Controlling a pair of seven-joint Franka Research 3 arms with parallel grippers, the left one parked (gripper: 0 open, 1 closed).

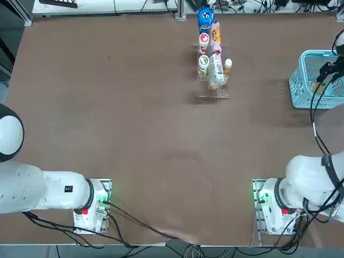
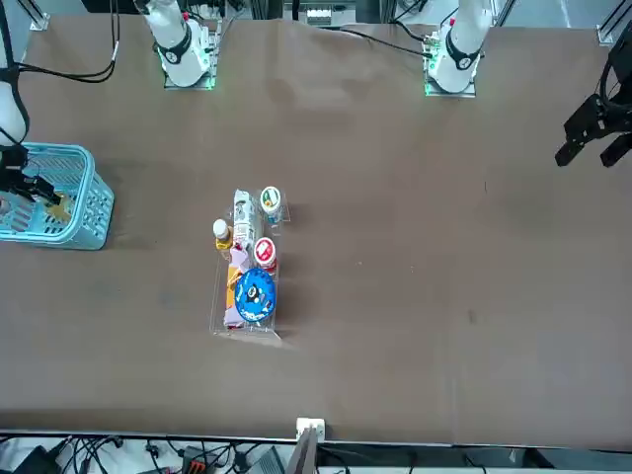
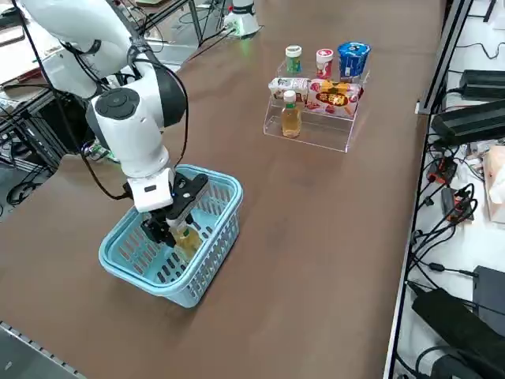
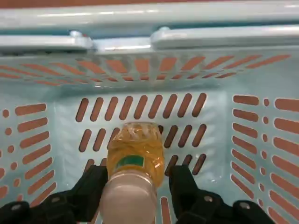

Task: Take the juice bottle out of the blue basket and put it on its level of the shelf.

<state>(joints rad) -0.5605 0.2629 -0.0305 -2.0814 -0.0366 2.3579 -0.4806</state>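
Note:
The juice bottle (image 4: 135, 158), with amber liquid and a white cap, is inside the blue basket (image 4: 140, 70) with its cap end towards the wrist camera. My right gripper (image 4: 138, 179) reaches down into the basket, and its black fingers (image 4: 93, 186) stand open on both sides of the bottle near the neck. In the right side view the gripper (image 3: 177, 229) and bottle (image 3: 187, 239) sit low inside the basket (image 3: 197, 276). The clear shelf (image 3: 316, 130) stands farther along the table. A matching juice bottle (image 3: 291, 114) stands on its lowest step.
The shelf (image 1: 212, 95) also carries a blue cup (image 1: 205, 18), a red-capped bottle (image 1: 203, 40), a green-capped bottle (image 1: 203, 63) and snack packs. The basket (image 1: 314, 54) stands near the table's right edge. Cables trail from my right arm's base (image 1: 277, 207).

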